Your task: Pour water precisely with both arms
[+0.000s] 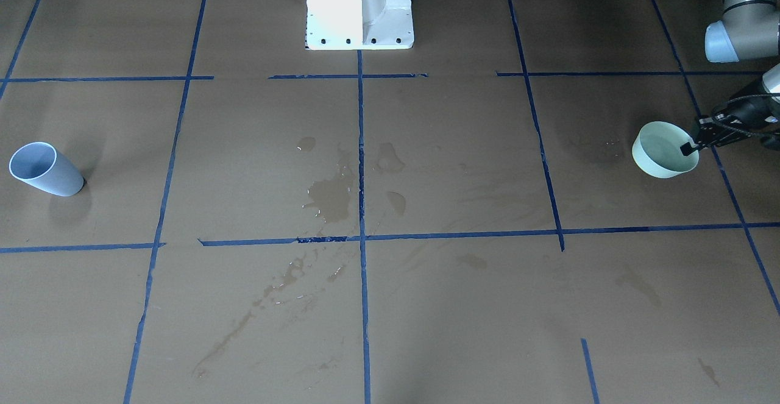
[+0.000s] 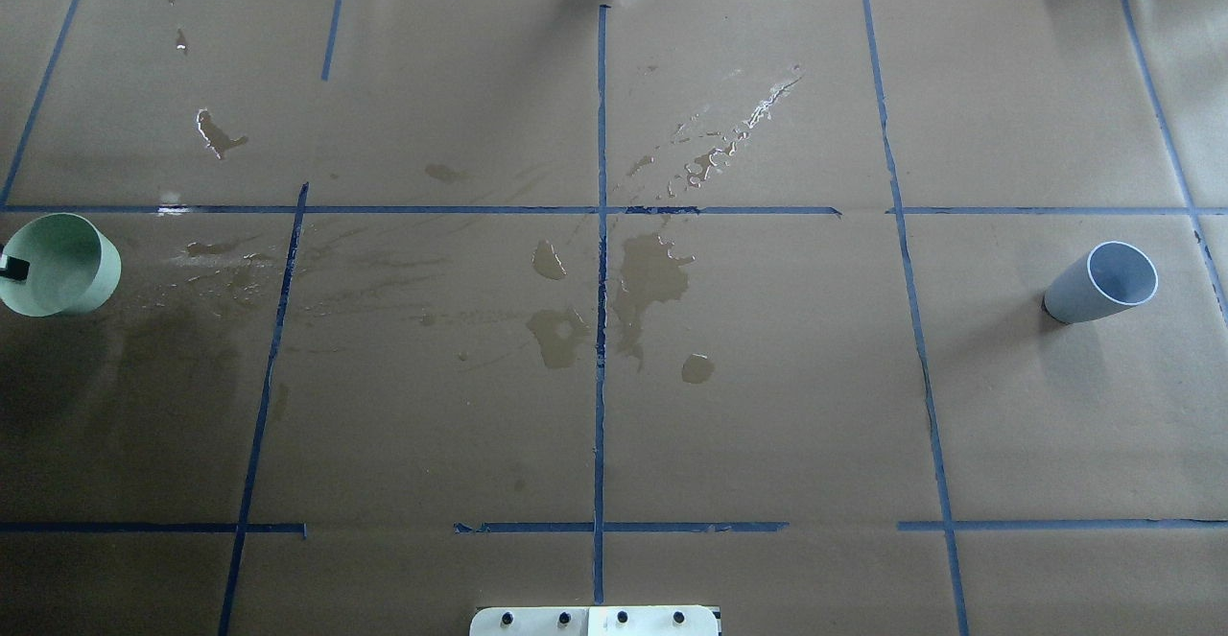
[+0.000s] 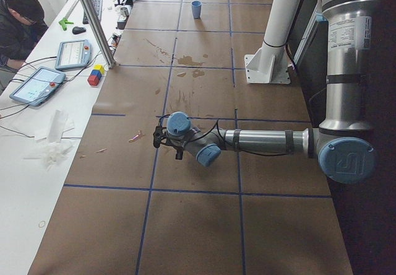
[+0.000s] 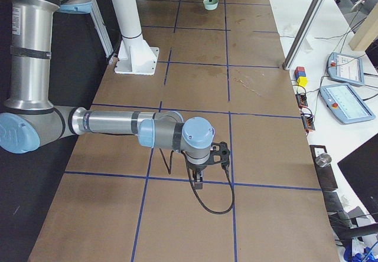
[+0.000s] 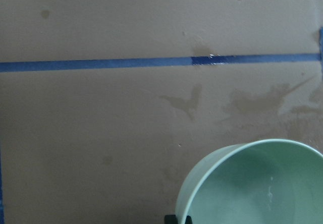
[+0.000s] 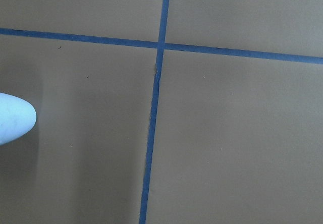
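Brown paper table [image 2: 767, 406], puddled; grasp step: left gripper [image 1: 692, 146] at green cup [image 1: 658, 148] rim, clamp unclear; right gripper [image 4: 199, 181] unreadable; next, level lift toward blue cup [image 1: 49, 172]

**Markings: little legible**

Left arm [image 3: 272, 140]: moulded logo [image 3: 347, 163] on blue elbow cap [image 3: 365, 148], letters unclear; white sticker [image 3: 354, 32] on upright tube, print too small to read. Right arm [image 4: 112, 122]: white label [image 4: 16, 21] on upright tube, likewise unreadable. No other text legible.
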